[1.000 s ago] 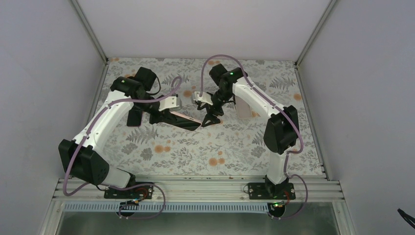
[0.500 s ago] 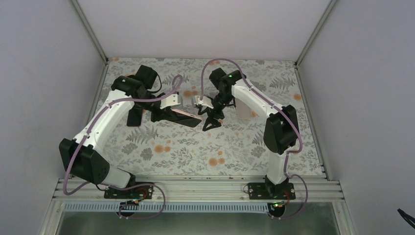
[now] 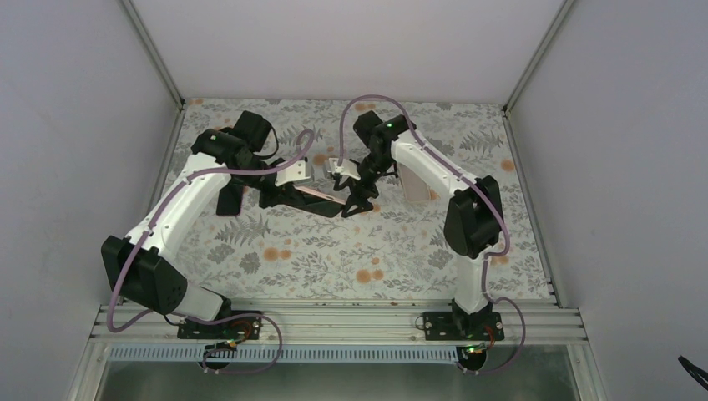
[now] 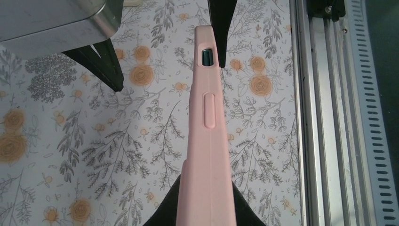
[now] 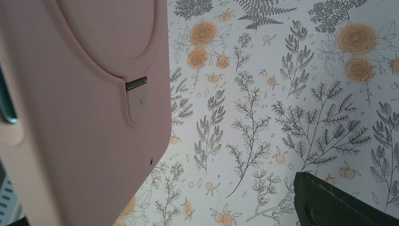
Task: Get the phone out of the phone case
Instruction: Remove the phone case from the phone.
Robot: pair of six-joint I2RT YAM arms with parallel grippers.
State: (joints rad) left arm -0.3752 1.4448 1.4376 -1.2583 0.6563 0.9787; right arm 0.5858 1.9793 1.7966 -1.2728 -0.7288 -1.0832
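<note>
The pink phone case [image 3: 311, 192] with the dark phone [image 3: 321, 205] inside is held off the table, tilted. My left gripper [image 3: 288, 194] is shut on its near end; in the left wrist view the case [image 4: 207, 141] runs edge-on away from the gripper [image 4: 205, 200]. A dark bit of the phone [image 4: 207, 57] shows through a cutout. My right gripper [image 3: 351, 199] is open at the far end, straddling it [image 4: 169, 75]; one finger lies against the case's side. The case's back [image 5: 84, 122] fills the left of the right wrist view; one finger [image 5: 339, 202] shows.
A second pale pink shell [image 3: 415, 184] lies on the flowered table behind the right arm. A black phone-like slab [image 3: 227, 200] lies under the left arm. Grey walls stand on three sides. An aluminium rail [image 4: 310, 117] runs along the near edge.
My right gripper has moved only slightly left at the far end of the cased phone. The left gripper has kept its hold and drawn the phone slightly back.
</note>
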